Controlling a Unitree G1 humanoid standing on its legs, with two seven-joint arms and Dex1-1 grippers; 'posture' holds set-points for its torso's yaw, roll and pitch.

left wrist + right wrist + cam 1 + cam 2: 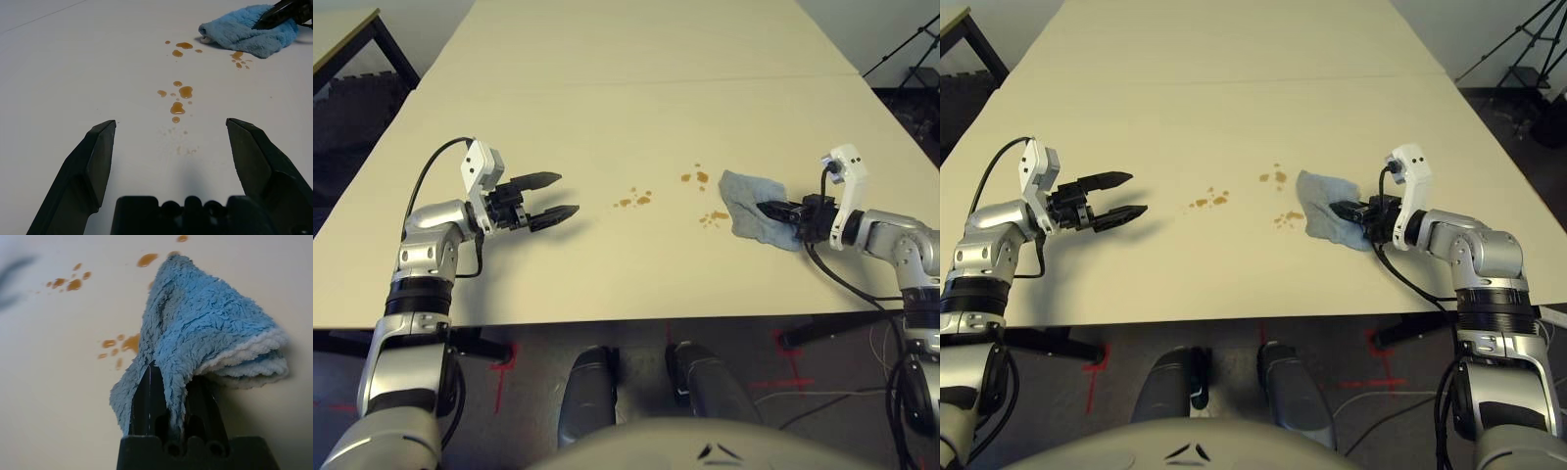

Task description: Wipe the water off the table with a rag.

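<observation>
The right tool (775, 209) reached in low from the right, clenched on the rag (751, 213), which lay on the tabletop (607, 88) just beside the nearest of three clusters of water (633, 200). The left tool (555, 196) hovered spread apart, with bare tabletop around it.
</observation>
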